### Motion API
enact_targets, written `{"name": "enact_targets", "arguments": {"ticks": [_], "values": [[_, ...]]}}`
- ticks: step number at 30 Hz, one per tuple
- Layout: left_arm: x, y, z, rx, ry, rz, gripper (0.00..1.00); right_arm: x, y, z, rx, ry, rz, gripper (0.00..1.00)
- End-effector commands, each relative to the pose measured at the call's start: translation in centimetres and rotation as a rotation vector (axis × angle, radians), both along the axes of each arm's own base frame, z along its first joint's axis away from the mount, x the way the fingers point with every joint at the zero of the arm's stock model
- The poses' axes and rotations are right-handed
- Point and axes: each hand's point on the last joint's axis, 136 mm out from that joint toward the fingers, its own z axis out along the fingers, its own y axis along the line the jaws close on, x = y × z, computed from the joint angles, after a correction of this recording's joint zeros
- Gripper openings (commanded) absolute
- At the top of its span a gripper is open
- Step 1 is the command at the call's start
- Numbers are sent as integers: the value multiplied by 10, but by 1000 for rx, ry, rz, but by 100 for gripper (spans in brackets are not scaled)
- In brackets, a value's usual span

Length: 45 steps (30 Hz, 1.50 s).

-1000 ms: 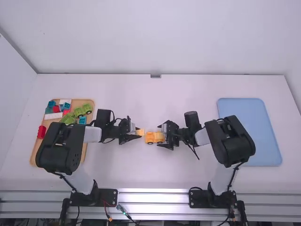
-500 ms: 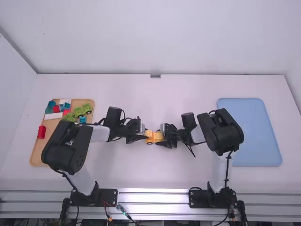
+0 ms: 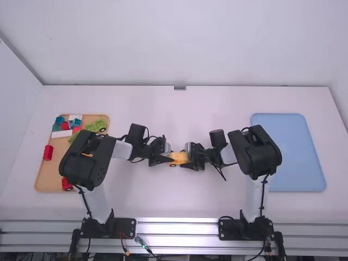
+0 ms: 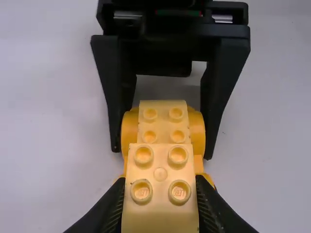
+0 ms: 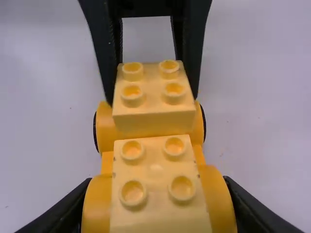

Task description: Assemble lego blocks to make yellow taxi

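Left fingers (image 3: 161, 160) clasp a yellow block (image 4: 160, 208), right fingers (image 3: 190, 166) a wheeled yellow car (image 5: 158, 167); wrist views crop both.

Before you, yellow blocks (image 4: 160, 213) in smooth plastic, low sheen, your tan tray (image 3: 46, 176) wood-look, matt, your blue tray (image 3: 296, 155) smooth, matt, your tabletop (image 3: 174, 201) smooth, your rail (image 3: 179, 228) glossy metal

I can't make out any readable text, labels, numbers or signs from here, in any of my views.
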Motion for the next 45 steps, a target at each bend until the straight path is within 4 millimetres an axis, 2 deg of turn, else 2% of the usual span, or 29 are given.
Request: {"name": "enact_targets", "arguments": {"ticks": [1,8,10,14,19,25,32,38,45], "values": [[-4,-7,-3,0,-7,-36,19,1,3,2,19,1,15,50],[0,-3,-15,67,-1,1,20,0,3,2,22,4,16,49],[2,-1,-18,84,7,21,22,0,3,2,22,3,16,49],[4,2,-21,105,19,44,34,0,3,2,21,4,16,49],[0,2,-22,107,42,38,27,0,3,2,21,3,16,49],[-1,8,-26,121,67,53,12,1,2,2,18,2,13,48],[-1,10,-26,118,76,60,10,1,2,2,17,3,12,48],[-5,8,-16,98,56,30,8,2,2,2,16,2,10,48],[1,20,-27,193,61,89,6,1,2,1,16,4,10,48]]}}
